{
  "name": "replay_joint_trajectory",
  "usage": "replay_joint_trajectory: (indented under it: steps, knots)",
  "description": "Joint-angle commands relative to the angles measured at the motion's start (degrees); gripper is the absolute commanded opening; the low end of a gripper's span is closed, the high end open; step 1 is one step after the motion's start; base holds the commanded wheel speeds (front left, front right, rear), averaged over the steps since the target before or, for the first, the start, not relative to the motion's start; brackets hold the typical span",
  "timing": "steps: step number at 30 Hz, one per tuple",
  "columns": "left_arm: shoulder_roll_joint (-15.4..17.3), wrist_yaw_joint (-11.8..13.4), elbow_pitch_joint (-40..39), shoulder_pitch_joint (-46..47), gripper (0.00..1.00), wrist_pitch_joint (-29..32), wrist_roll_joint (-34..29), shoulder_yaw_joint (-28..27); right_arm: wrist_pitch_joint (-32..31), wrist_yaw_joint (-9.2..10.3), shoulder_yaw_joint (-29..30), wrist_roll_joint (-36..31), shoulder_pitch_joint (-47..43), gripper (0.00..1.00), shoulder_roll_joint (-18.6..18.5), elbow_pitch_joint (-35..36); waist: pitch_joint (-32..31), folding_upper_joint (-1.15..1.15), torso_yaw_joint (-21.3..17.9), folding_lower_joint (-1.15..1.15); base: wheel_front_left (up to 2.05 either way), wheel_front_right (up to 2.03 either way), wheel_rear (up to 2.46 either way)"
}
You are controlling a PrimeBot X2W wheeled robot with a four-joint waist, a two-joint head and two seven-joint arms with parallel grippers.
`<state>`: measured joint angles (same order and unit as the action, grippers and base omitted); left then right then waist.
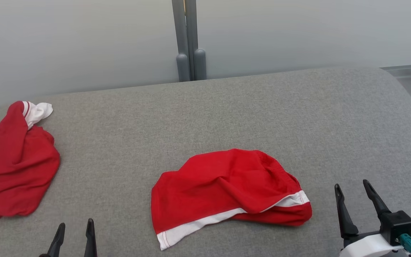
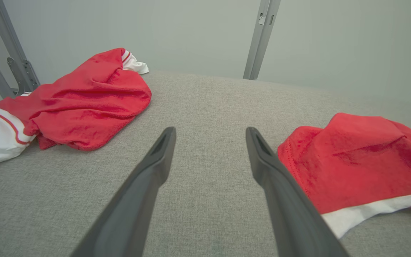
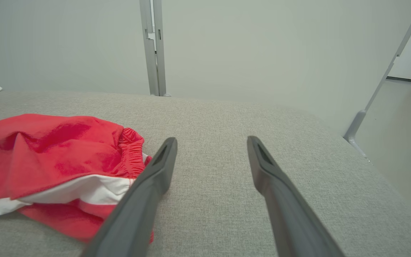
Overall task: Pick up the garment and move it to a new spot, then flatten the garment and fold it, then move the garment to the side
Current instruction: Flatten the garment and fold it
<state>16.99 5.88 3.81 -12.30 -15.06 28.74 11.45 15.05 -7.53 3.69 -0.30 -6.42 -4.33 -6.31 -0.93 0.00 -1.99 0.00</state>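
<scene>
A crumpled pair of red shorts with a white stripe [image 1: 227, 189] lies near the middle front of the grey padded table [image 1: 227, 107]. The same shorts sit at the right of the left wrist view [image 2: 362, 164] and at the left of the right wrist view [image 3: 48, 160]. My left gripper [image 1: 75, 228] stands open at the lower left, empty, left of the shorts. My right gripper [image 1: 351, 185] stands open at the lower right, empty, just right of the shorts. The long dark fingers [image 2: 148, 178] hover over bare fabric in both wrist views.
A second red garment with white trim [image 1: 13, 164] lies bunched at the table's left edge, also in the left wrist view [image 2: 80, 103]. A grey post [image 1: 187, 39] stands behind the table against a pale wall. The table's right edge drops to the floor [image 3: 398, 142].
</scene>
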Motion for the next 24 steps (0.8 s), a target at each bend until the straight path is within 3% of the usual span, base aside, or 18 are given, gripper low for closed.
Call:
replay_joint_trajectory:
  steps: [1,6,12,19,24]
  knots:
    - [-0.9,-2.0,0.7,-1.5,1.00,-0.1,-1.9,-1.9,0.2,0.08,-0.5,-0.4,-0.2,1.00,0.0,-0.4,-0.4,0.00,0.4,0.00,0.00,0.00,0.00]
    - [-4.8,-8.3,2.7,-2.2,1.00,-0.1,-5.6,-6.8,0.2,0.08,-0.7,-0.3,-0.9,1.00,0.0,-1.0,-0.4,0.00,0.9,0.00,0.00,0.00,0.00]
    - [-7.6,-11.7,4.2,-2.5,1.00,-0.1,-8.3,-10.6,0.2,0.08,-0.2,-0.2,-1.4,1.00,-0.1,-1.6,-0.5,0.00,1.3,0.00,0.00,0.00,0.00]
    - [-9.2,-13.2,4.9,-2.2,1.00,-0.1,-10.7,-13.2,0.2,0.08,0.0,0.0,-1.0,1.00,0.2,-2.0,-0.8,0.00,1.6,0.00,0.00,0.00,0.00]
    - [-9.4,-13.4,4.8,-2.0,1.00,-0.1,-11.1,-12.0,0.2,0.08,-0.1,0.0,-0.4,1.00,0.0,-2.2,-0.7,0.00,1.4,0.00,0.00,0.00,0.00]
